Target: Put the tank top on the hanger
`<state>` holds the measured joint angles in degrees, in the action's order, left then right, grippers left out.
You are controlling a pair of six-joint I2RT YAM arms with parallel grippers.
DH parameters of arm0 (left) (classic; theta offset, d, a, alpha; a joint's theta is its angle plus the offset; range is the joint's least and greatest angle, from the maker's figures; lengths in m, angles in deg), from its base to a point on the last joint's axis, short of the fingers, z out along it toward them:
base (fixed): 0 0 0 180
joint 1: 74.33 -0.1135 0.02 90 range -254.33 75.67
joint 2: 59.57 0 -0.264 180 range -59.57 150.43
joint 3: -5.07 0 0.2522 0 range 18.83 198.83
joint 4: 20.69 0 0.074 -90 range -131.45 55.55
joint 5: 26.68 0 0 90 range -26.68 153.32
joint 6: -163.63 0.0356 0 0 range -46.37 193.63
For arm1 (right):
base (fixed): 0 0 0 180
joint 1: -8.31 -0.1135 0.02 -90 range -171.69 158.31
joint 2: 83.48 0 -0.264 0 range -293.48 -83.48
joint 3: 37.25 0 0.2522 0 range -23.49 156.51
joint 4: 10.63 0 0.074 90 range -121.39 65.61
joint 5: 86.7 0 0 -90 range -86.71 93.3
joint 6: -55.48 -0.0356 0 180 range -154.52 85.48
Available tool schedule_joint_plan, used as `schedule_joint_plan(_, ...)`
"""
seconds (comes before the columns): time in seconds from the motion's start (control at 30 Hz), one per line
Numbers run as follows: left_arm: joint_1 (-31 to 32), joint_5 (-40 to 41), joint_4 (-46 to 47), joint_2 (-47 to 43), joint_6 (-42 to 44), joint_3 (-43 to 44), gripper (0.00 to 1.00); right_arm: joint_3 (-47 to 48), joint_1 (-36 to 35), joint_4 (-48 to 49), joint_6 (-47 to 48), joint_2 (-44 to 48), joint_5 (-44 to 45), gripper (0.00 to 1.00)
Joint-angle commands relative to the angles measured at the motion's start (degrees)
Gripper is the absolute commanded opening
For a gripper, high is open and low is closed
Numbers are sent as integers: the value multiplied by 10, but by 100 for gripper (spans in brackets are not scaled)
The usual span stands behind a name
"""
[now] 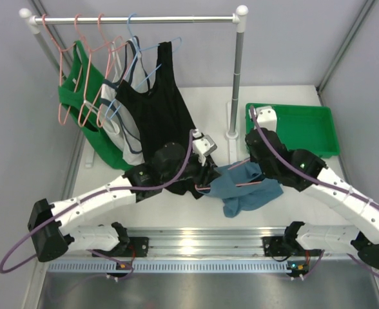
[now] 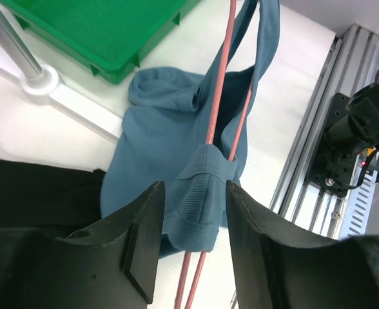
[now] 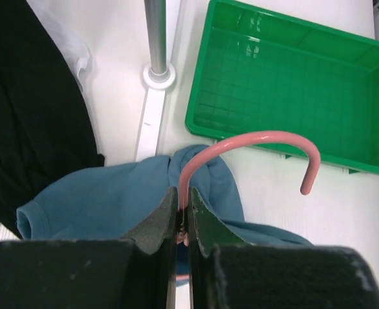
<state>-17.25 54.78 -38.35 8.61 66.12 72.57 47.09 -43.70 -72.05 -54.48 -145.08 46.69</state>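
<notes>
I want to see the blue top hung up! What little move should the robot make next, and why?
Probably close the left gripper on the fold of tank top sitting between its open jaws, so it can pull fabric further along the hanger. The right gripper is shut on the hanger's neck, while most of the top lies bunched on the table.

We see our left gripper (image 2: 194, 193) at lower centre, jaws apart, a folded strap of the tank top (image 2: 157, 129) between them, pink hanger (image 2: 215, 96) wires running down through it, green tray (image 2: 99, 32) at upper left
</notes>
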Motion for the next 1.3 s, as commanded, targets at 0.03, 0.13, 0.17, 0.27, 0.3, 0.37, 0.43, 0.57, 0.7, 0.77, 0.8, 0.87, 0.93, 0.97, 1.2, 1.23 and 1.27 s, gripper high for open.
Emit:
schedule_joint_plan(0.03,-30,-73,-39,-35,41,46,48,45,-11,7,32,3,-1,0)
schedule_joint_plan(0.13,-43,-91,-66,-24,55,66,48,60,-11,3,37,-1,-3,0)
schedule_joint_plan(0.17,-47,-105,-84,-19,58,73,48,63,-11,2,40,-2,-3,0)
schedule_joint_plan(0.27,-50,-144,-107,0,70,94,48,75,-11,-1,46,-7,-2,0)
schedule_joint_plan(0.3,-49,-154,-118,6,70,102,48,81,-11,0,48,-9,-2,0)
schedule_joint_plan(0.37,-50,-169,-129,22,83,111,48,84,-11,-1,52,-11,-4,0)
schedule_joint_plan(0.43,-50,-176,-132,34,85,115,48,89,-11,-2,53,-13,-5,0)
schedule_joint_plan(0.57,-50,-186,-114,44,79,108,46,94,-12,-2,55,-18,-6,0)
schedule_joint_plan(0.7,-49,-180,-106,58,79,103,45,102,-11,-1,57,-20,-8,0)
schedule_joint_plan(0.77,-49,-164,-95,63,78,95,44,106,-12,-2,59,-24,-11,0)
schedule_joint_plan(0.8,-48,-163,-89,62,79,90,44,109,-11,-1,60,-25,-11,0)
schedule_joint_plan(0.87,-49,-156,-68,58,77,78,44,112,-11,-1,62,-26,-12,0)
schedule_joint_plan(0.93,-49,-148,-55,55,76,71,44,116,-12,-1,63,-29,-13,0)
schedule_joint_plan(0.97,-49,-142,-48,53,76,63,42,117,-12,-1,63,-29,-14,0)
schedule_joint_plan(1.2,-49,-142,6,53,44,45,0,114,-11,2,63,-28,-17,0)
schedule_joint_plan(1.23,-49,-141,15,53,39,44,0,114,-12,3,62,-28,-18,0)
schedule_joint_plan(1.27,-49,-141,21,52,36,38,0,113,-12,3,62,-28,-20,0)
